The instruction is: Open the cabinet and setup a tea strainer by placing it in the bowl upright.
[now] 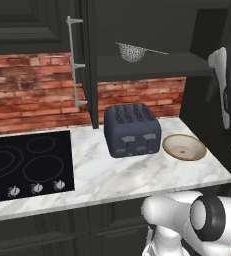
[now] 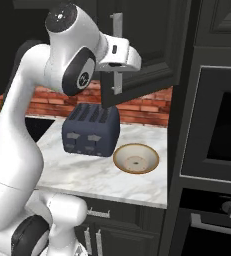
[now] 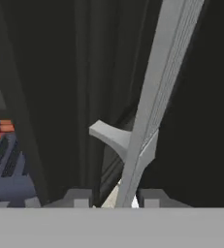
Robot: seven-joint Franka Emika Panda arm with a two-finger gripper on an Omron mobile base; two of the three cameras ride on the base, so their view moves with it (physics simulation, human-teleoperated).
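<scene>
Hand view: gripper (image 3: pixel 116 197) sat right at the silver bar handle (image 3: pixel 152 97), jaws either side of it, couldn't tell if clamped or loose
Cabinet (image 1: pixel 137 30): doors swung open
Tea strainer (image 1: pixel 132 51): on the cabinet shelf
Bowl (image 1: pixel 184 147): on the counter (image 1: pixel 112 175) beside the toaster (image 1: pixel 132 130)

No readable text, labels, brands, numbers or signs on anything in view.

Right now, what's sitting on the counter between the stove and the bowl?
The toaster sits between the stove and the bowl, with bare marble on either side of it. The left base view shows this.
</scene>
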